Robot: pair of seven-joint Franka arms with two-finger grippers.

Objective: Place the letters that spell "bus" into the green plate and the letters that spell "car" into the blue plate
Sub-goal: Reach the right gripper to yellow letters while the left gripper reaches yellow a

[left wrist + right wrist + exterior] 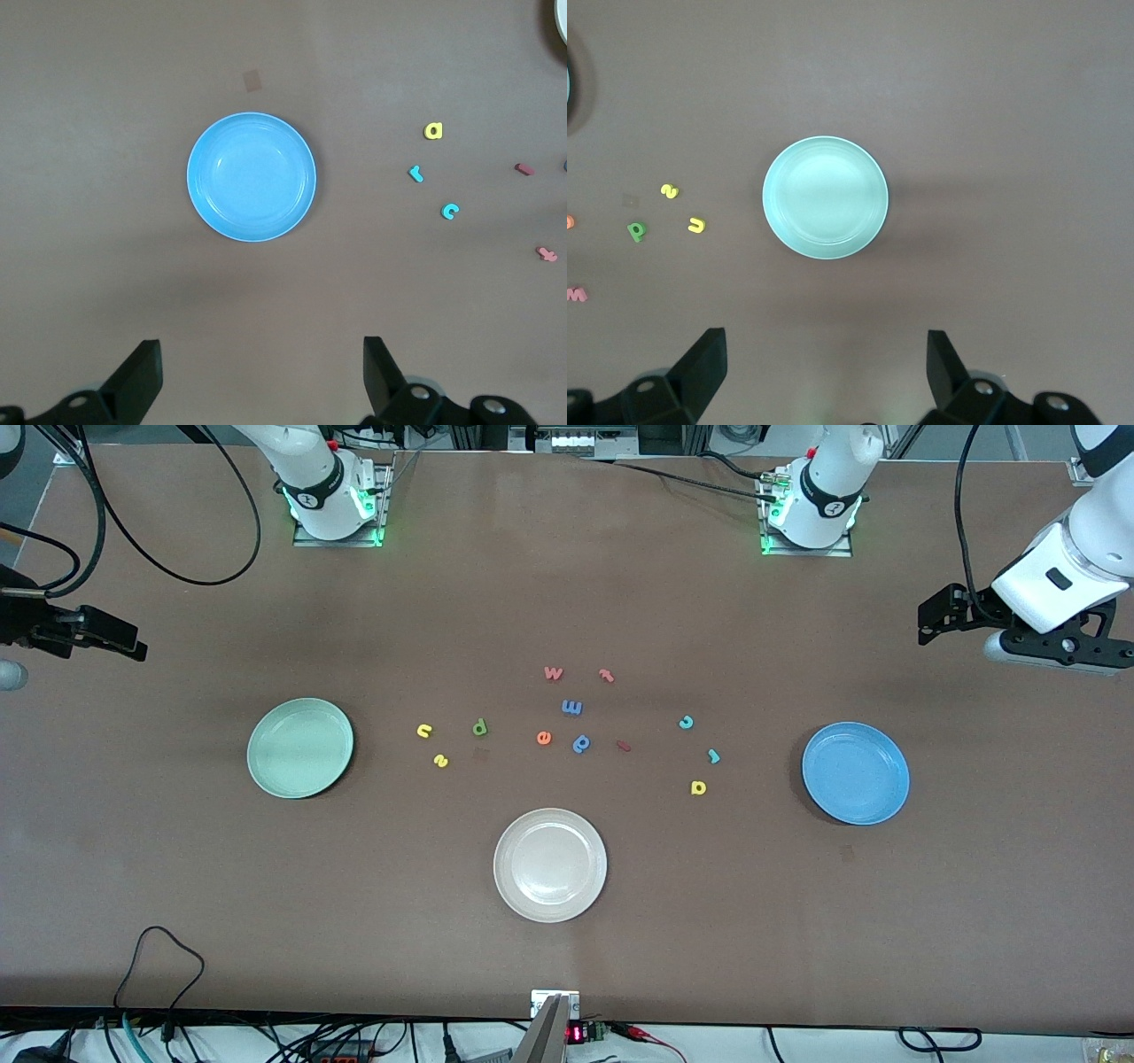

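I take the cream-white plate (550, 865) as my landmark. The green plate (300, 747) lies toward the right arm's end of the table from it, the blue plate (856, 772) toward the left arm's end, both bare. Farther from the front camera than it lie the yellow u (424, 731), yellow s (440, 761) and green b (479, 727), toward the green plate, and the teal c (686, 722), blue r (713, 756) and yellow a (698, 787), toward the blue plate. I see the left gripper (261, 376) up in the air with its fingers spread wide, gripping nothing; the right gripper (824, 372) likewise.
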